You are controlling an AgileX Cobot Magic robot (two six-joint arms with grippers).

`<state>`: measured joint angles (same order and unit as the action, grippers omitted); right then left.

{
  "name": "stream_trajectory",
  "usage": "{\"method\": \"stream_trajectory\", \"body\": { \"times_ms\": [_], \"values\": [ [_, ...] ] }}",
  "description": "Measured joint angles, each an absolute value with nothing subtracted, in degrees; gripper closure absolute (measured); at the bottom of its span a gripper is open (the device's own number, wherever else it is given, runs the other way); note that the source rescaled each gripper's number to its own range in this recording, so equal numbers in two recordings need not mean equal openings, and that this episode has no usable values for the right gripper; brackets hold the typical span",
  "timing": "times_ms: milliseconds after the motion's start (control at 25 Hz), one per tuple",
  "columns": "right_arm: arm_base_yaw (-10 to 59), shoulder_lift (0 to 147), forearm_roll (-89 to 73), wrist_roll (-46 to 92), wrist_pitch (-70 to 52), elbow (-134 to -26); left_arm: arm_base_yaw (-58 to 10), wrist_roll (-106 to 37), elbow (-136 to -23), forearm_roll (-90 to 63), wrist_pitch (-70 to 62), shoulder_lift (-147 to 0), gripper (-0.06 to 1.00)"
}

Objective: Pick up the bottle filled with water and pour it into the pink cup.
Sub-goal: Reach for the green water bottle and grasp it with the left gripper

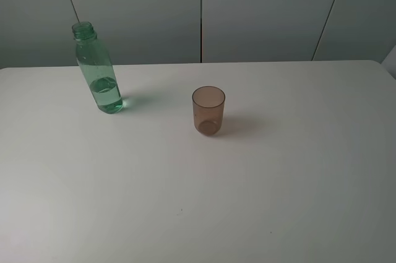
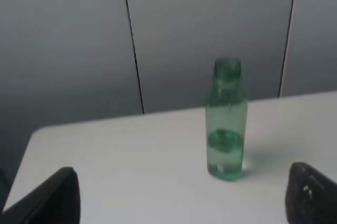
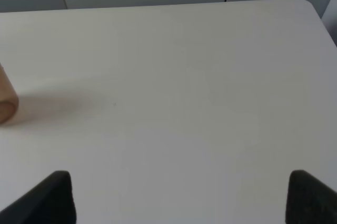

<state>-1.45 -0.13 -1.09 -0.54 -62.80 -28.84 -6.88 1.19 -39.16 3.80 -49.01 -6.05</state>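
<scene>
The bottle (image 1: 99, 74) stands upright at far left, ahead of the left gripper (image 2: 181, 203), which is wide open and empty.

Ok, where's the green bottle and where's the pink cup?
bottle (image 1: 94, 68): exterior high view, on its clear green body, above the water.
pink cup (image 1: 208, 113): exterior high view, on the middle of its side wall.
</scene>
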Motion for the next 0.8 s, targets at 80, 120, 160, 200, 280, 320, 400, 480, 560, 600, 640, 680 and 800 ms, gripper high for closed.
{"method": "stream_trajectory", "body": {
  "times_ms": [80, 120, 160, 200, 280, 320, 400, 480, 560, 600, 640, 680, 800],
  "values": [
    [-1.45, -0.13, -1.09, -0.54, -62.80, -28.84, -6.88, 0.00, -40.91, 3.88, -43.37, -11.65, -0.05],
    [-1.45, -0.13, -1.09, -0.54, -62.80, -28.84, -6.88, -0.48, -41.22, 3.88, -40.51, -14.50, -0.05],
    [-1.45, -0.13, -1.09, -0.54, -62.80, -28.84, -6.88, -0.74, -41.33, 3.88, -36.82, -16.81, -0.05],
    [-1.45, -0.13, -1.09, -0.54, -62.80, -28.84, -6.88, -1.11, -41.33, 3.76, -33.34, -19.61, -0.05],
    [-1.45, -0.13, -1.09, -0.54, -62.80, -28.84, -6.88, -2.68, -41.33, 2.87, -27.87, -25.37, -0.05],
    [-1.45, -0.13, -1.09, -0.54, -62.80, -28.84, -6.88, -3.44, -41.33, 2.15, -25.78, -27.85, -0.05],
    [-1.45, -0.13, -1.09, -0.54, -62.80, -28.84, -6.88, -4.19, -41.19, 0.77, -22.95, -33.73, -0.05],
    [-1.45, -0.13, -1.09, -0.54, -62.80, -28.84, -6.88, -4.76, -39.30, -0.49, -19.89, -38.07, -0.05],
    [-1.45, -0.13, -1.09, -0.54, -62.80, -28.84, -6.88, -6.43, -35.43, -2.38, -15.26, -41.25, -0.05],
    [-1.45, -0.13, -1.09, -0.54, -62.80, -28.84, -6.88, -7.14, -32.65, -3.13, -11.91, -42.12, -0.05],
    [-1.45, -0.13, -1.09, -0.54, -62.80, -28.84, -6.88, -7.55, -30.24, -3.54, -8.39, -42.73, -0.05],
    [-1.45, -0.13, -1.09, -0.54, -62.80, -28.84, -6.88, -7.81, -27.37, -3.94, -4.46, -43.20, -0.05],
    [-1.45, -0.13, -1.09, -0.54, -62.80, -28.84, -6.88, -8.68, -20.99, -5.13, 5.31, -43.82, -0.05]
  ]
}}
